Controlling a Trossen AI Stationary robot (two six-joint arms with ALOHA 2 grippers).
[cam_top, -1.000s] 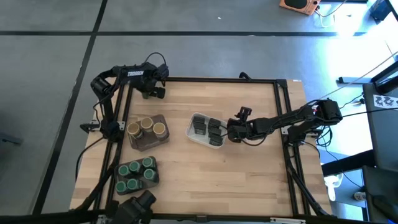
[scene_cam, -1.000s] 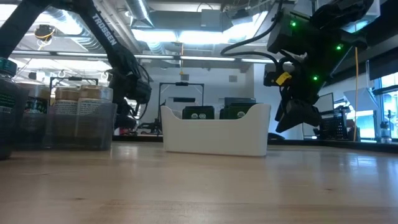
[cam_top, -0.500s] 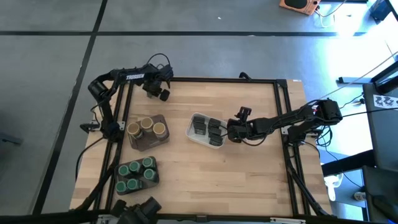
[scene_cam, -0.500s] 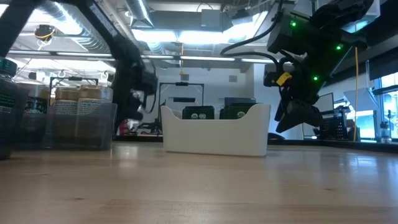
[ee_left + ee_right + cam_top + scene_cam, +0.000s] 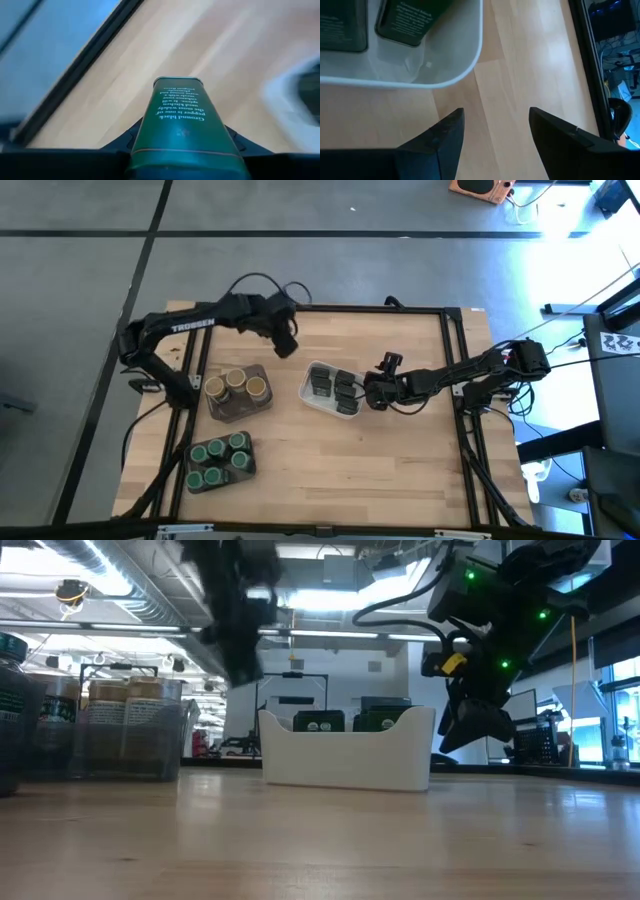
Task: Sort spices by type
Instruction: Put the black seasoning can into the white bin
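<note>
My left gripper hangs above the far part of the table, left of the white tray, shut on a dark green squarish tin. In the low view it shows raised and blurred. Several more dark tins lie in the white tray. My right gripper stands open just off the tray's right end, with bare table between its fingers. Tan-topped jars stand in a dark tray; green-lidded jars stand in another near the front left. My left gripper pinches the tin between its two fingers by the two sides of its near end. The tin reaches forward along the fingers, its printed face toward the camera. The gripper slants downward, and the tin is lifted clear of the table.
A black frame rail runs round the wooden table. Bare wood lies in the table's near middle and right. Cables trail from the right arm at the table's right edge.
My left gripper has risen and swung from the table's far left corner toward the right, nearer the white tray, turning as it went. The dark tin has come up with it, clear of the table. My right gripper has kept still.
</note>
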